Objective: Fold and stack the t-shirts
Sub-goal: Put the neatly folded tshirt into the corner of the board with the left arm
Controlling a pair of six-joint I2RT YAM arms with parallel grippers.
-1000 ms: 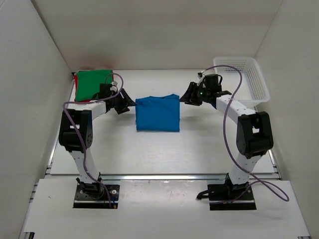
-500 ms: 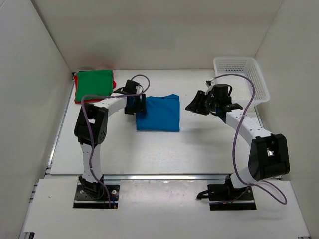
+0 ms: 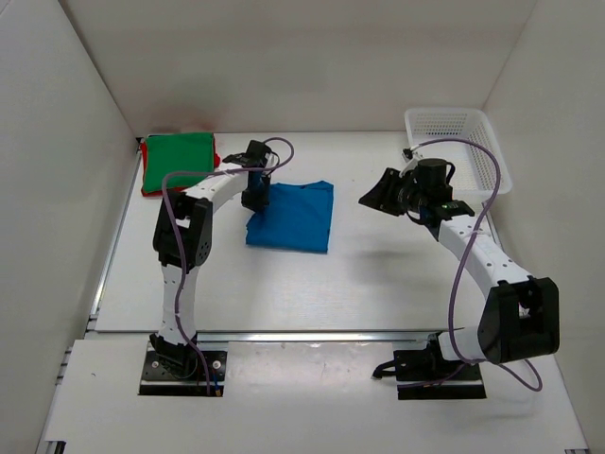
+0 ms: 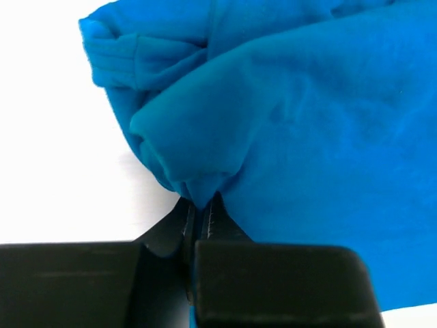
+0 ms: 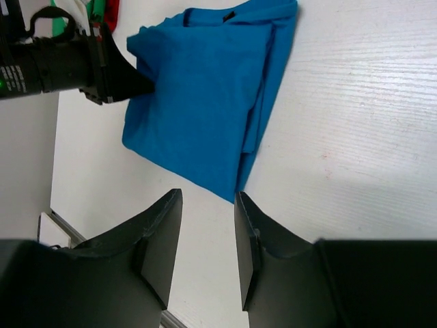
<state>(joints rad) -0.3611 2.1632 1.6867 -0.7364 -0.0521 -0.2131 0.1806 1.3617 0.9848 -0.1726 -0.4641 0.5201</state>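
Observation:
A folded bright blue t-shirt [image 3: 293,216] lies mid-table, skewed, its near left corner pulled out. My left gripper [image 3: 255,197] is shut on the cloth at the shirt's left edge; in the left wrist view the blue t-shirt [image 4: 300,109] bunches into the closed left gripper [image 4: 201,205]. A folded green t-shirt [image 3: 176,162] rests at the far left corner on a red one [image 3: 216,157] that shows only an edge. My right gripper [image 3: 375,197] hovers right of the blue shirt, apart from it. In the right wrist view the right gripper [image 5: 208,198] is open and holds nothing, with the blue t-shirt [image 5: 205,102] beyond it.
A white mesh basket [image 3: 458,149] stands at the far right corner, behind my right arm. White walls close in the table on the left, back and right. A metal rail [image 3: 312,334] runs along the table's near edge.
My left gripper has closed on the blue shirt's left edge and dragged that side, so the shirt now lies skewed. My right gripper has drawn back to the right, its jaws a little narrower.

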